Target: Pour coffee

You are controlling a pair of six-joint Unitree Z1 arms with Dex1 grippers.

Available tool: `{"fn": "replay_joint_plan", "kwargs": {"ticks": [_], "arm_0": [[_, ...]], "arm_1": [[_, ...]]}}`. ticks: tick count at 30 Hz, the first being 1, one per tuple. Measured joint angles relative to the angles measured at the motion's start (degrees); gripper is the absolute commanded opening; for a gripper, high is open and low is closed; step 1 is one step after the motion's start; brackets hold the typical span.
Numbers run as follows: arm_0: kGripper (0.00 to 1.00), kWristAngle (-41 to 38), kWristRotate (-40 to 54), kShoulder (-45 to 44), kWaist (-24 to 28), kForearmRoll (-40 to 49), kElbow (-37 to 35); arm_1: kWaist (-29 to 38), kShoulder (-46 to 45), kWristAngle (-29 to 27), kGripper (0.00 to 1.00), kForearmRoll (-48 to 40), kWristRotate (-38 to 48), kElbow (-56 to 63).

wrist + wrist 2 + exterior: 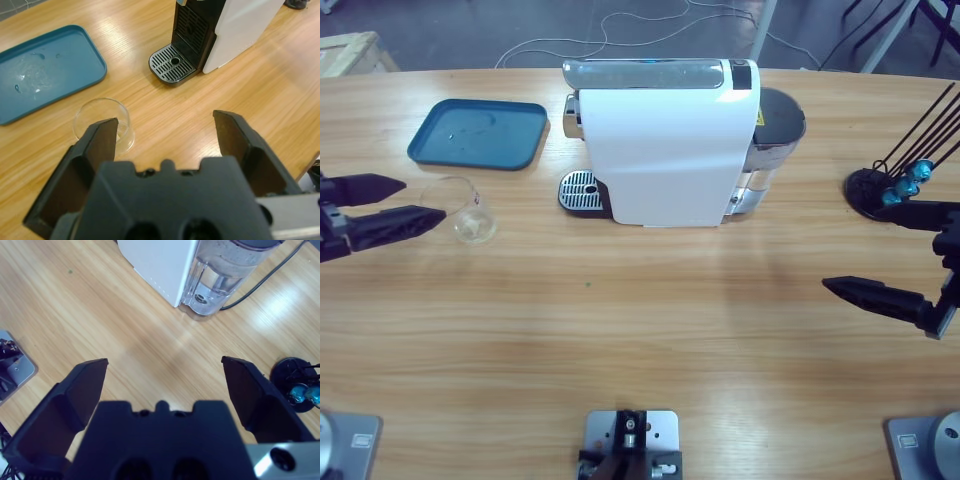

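- The left gripper [420,201] comes in from the left edge of the table [650,330]. Its two jaws are spread wide and hold nothing.
- A clear glass cup [470,212] stands just in front of these jaws, very close to the tip of the nearer one. In the left wrist view the cup [104,123] is partly behind one jaw tip, off to the side of the gap. I cannot tell if they touch.
- The coffee is not clear to see; I cannot tell if the cup has any liquid in it.
- Behind the cup lies a teal tray [478,134], near the far edge, with some drops of water on it.
- The white coffee machine [665,140] stands in the middle, its round drip grate [580,190] facing the left side. Between cup and grate there is bare wood.
- Its water tank [772,135] is at the back of the machine, on the right.
- In front of the machine the wood is bare over the full width.
- A black capsule stand [880,190] with blue capsules [903,184] is near the right edge.
- The right gripper [880,245] enters from the right edge, beside this stand. Its jaws are wide apart with nothing between them.
- Beyond the far edge a grey floor with cables [610,30] is seen.
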Motion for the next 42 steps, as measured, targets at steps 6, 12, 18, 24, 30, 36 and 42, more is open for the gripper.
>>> {"fn": "replay_joint_plan", "kwargs": {"ticks": [6,12,18,24,30,36,42], "arm_0": [[0.720,-15.82,-8.33,2.79,5.24,14.45,-20.85],[0.720,-30.69,-27.72,12.10,16.11,13.48,-29.82],[0.720,-37.44,-44.09,21.11,17.96,7.49,-30.51],[0.716,-47.66,-50.53,29.17,17.71,-0.42,-32.48],[0.715,-48.62,-51.75,34.06,16.35,-3.77,-33.57],[0.716,-48.63,-51.75,37.81,16.21,-6.09,-33.61],[0.715,-48.63,-51.81,39.60,14.35,-6.35,-35.37]], "arm_1": [[0.05,0.39,0.00,1.000,0.00,0.00,0.05],[0.07,0.98,0.00,1.000,0.00,0.00,0.07],[0.07,0.98,0.00,1.000,0.00,0.00,0.07],[0.07,0.90,0.00,1.000,-0.01,0.00,0.07],[0.07,0.73,0.00,1.000,-0.24,0.00,0.42],[0.07,0.09,0.00,1.000,-0.41,0.00,0.92],[0.07,-0.15,0.00,1.000,-0.67,0.00,0.98]]}}
